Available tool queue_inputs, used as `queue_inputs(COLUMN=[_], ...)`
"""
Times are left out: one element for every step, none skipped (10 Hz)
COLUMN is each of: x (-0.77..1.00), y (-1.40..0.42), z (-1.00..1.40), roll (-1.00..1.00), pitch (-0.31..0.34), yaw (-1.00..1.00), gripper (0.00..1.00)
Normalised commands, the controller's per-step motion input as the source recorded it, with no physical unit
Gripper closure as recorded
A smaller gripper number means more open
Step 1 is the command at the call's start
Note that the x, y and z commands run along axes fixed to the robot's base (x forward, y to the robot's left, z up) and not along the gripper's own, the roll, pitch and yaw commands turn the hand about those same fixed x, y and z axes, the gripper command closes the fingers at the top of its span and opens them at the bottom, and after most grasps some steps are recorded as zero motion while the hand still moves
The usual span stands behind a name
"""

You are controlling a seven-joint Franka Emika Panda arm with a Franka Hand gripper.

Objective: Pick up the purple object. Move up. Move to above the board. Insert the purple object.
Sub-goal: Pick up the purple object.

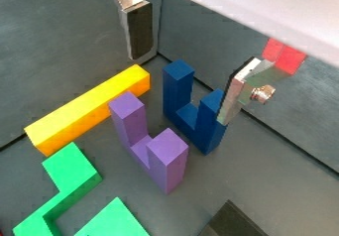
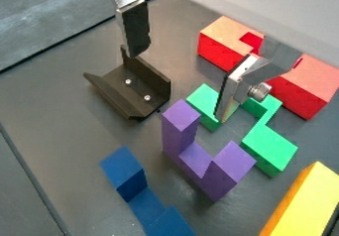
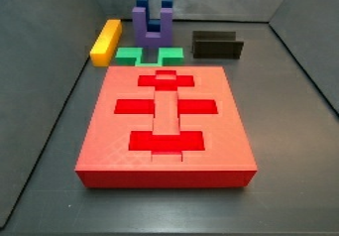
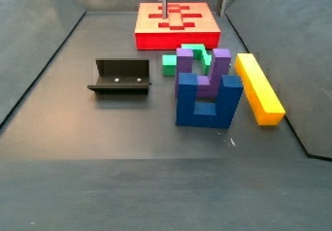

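Your board (image 3: 166, 116) lies flat on the worktop, recesses up and ready to receive. Just beyond its far edge the purple object (image 2: 199, 146) stands prongs-up, free to grasp, beside the blue block (image 1: 192, 106). Your pincer (image 2: 185, 66) hovers above it, spread wide and empty.

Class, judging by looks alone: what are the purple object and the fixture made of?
Purple object: likely plastic, with a uniform matte colour and crisp moulded edges. Fixture: probably dark painted or anodised metal, thin bent plate with visible screws. The pincer hangs open above them, its fingers silver plates.
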Motion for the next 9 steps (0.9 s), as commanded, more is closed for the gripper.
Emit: queue_inputs(x=[0.0,0.03,0.12,0.28,0.68,0.78,0.68,0.3,0.16], y=[0.02,0.0,-0.02,-0.1,-0.11,-0.09,-0.05,-0.02,-0.06], z=[-0.07,0.0,-0.11,-0.26,-0.33,-0.4,-0.42,-0.36,-0.27], roll=[-0.01,0.0,0.0,0.0,-0.03,-0.03,-0.03,-0.05,-0.1], pitch=[0.043,0.0,0.0,0.0,0.0,0.0,0.0,-0.013,-0.043], yaw=[0.0,0.0,-0.05,0.0,0.0,0.0,0.0,0.06,0.07], gripper=[0.0,0.0,0.0,0.0,0.0,0.0,0.0,0.0,0.0])
